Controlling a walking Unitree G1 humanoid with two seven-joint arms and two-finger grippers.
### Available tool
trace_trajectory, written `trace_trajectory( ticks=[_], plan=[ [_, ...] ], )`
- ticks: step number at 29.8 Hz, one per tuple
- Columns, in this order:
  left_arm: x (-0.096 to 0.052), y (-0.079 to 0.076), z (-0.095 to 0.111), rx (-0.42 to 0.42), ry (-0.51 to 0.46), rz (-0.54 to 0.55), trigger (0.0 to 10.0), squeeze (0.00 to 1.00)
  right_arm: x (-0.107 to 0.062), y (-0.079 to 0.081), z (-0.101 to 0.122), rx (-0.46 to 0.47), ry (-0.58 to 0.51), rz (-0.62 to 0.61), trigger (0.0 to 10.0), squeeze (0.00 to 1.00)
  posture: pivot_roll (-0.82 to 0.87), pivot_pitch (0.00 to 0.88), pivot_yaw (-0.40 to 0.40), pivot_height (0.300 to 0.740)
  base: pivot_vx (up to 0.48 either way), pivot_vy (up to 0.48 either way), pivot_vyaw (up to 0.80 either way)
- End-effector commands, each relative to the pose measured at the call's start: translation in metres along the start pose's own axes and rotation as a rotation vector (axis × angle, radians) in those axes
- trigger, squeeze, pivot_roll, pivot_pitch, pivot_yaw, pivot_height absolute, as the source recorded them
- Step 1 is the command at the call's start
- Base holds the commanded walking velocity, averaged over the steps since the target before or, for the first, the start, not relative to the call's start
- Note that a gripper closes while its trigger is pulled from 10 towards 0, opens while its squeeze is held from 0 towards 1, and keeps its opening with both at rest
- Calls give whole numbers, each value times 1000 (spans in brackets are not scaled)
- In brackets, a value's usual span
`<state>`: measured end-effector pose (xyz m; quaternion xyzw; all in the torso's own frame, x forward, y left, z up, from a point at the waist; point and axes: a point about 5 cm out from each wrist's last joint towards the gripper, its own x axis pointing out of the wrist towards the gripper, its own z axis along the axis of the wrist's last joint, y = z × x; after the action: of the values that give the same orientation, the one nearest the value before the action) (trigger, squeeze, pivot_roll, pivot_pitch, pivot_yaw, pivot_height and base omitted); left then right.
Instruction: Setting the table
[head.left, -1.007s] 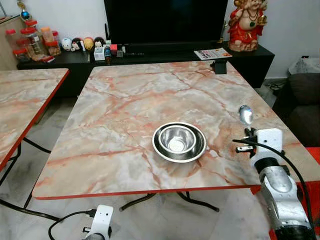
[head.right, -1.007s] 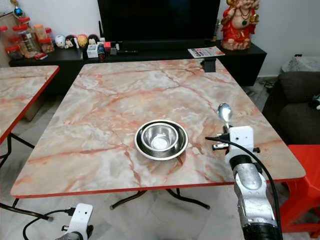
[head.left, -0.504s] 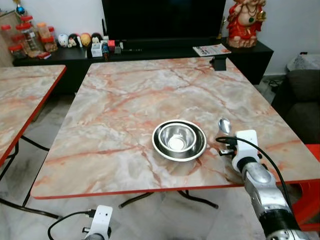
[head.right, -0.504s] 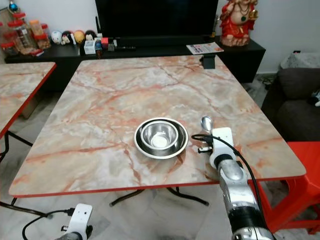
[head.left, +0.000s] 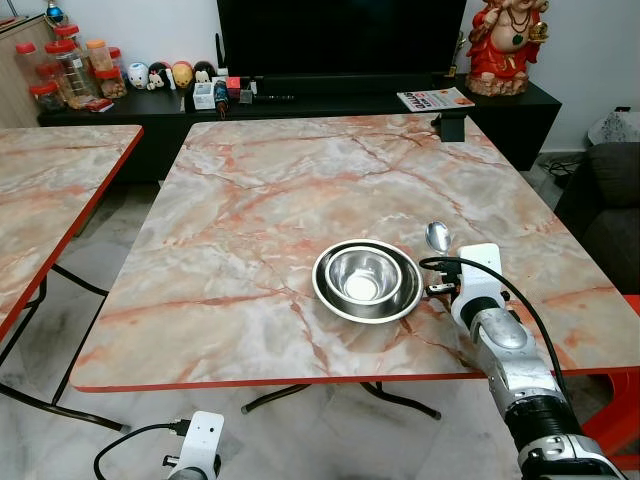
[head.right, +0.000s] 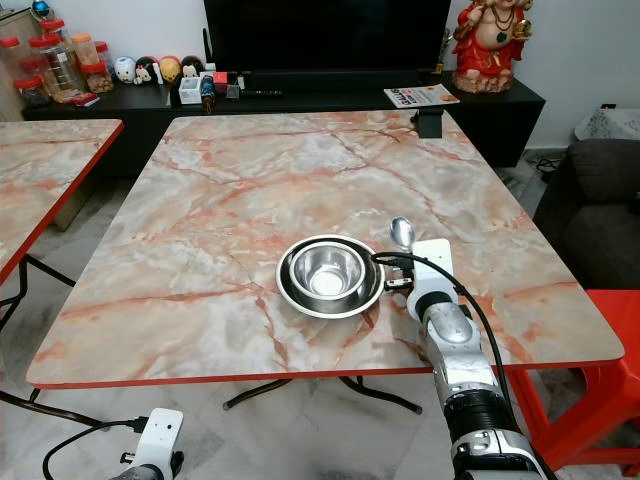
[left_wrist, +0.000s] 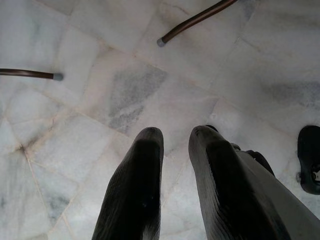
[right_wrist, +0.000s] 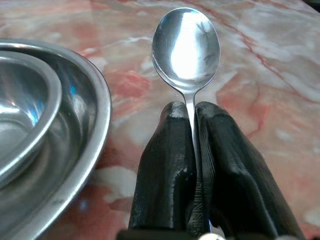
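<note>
A steel bowl (head.left: 365, 275) sits inside a steel plate (head.left: 330, 300) near the front of the marble table (head.left: 250, 200). My right gripper (right_wrist: 192, 112) is shut on the handle of a silver spoon (right_wrist: 186, 42). The spoon's bowl points away from me and upward. The spoon (head.left: 437, 236) is held just to the right of the plate's rim, low over the tabletop. My left gripper (left_wrist: 175, 132) hangs idle over the tiled floor, a narrow gap between its fingers and nothing in them.
A second marble table (head.left: 40, 200) stands to the left. A small black box (head.left: 452, 125) sits at the table's far right edge. Behind are a TV cabinet with jars (head.left: 70, 70) and a red statue (head.left: 515, 45). A red stool (head.right: 600, 340) and dark sofa (head.right: 600, 190) are at right.
My right gripper has carried the spoon leftward and nearer, from the table's right side to just beside the plate. The camera view has also shifted slightly.
</note>
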<state>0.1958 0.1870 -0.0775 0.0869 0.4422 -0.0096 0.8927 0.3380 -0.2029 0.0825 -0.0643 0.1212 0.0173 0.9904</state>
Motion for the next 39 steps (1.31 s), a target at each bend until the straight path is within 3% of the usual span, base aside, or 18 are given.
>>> trace_trajectory(
  ticks=[1,5,6,7,11,25,39],
  plan=[
    [0,3,1,2,5,10,10000,0,2,-4,8,2,-32,-21,10000,0,-67,0,6,728,0,0,0],
    [0,4,2,5,2,10,10000,0,2,-9,22,18,-94,-59,10000,0,-68,0,9,728,60,0,0],
    [1,4,2,6,2,10,10000,0,2,-10,31,34,-143,-64,10000,0,-68,0,10,728,244,0,0],
    [1,4,2,6,2,10,10000,0,0,-13,54,57,-268,-73,10000,0,-68,0,10,728,244,0,0],
    [0,4,2,5,4,9,10000,0,-3,-17,75,60,-351,-94,10000,0,-68,0,10,728,244,0,0],
    [1,3,3,4,0,9,10000,0,-7,-19,74,63,-372,-105,10000,0,-72,0,13,728,245,0,0],
    [1,5,5,6,-1,12,10000,0,-5,-9,71,55,-354,-85,10000,0,-70,0,17,728,249,0,0]
  ],
)
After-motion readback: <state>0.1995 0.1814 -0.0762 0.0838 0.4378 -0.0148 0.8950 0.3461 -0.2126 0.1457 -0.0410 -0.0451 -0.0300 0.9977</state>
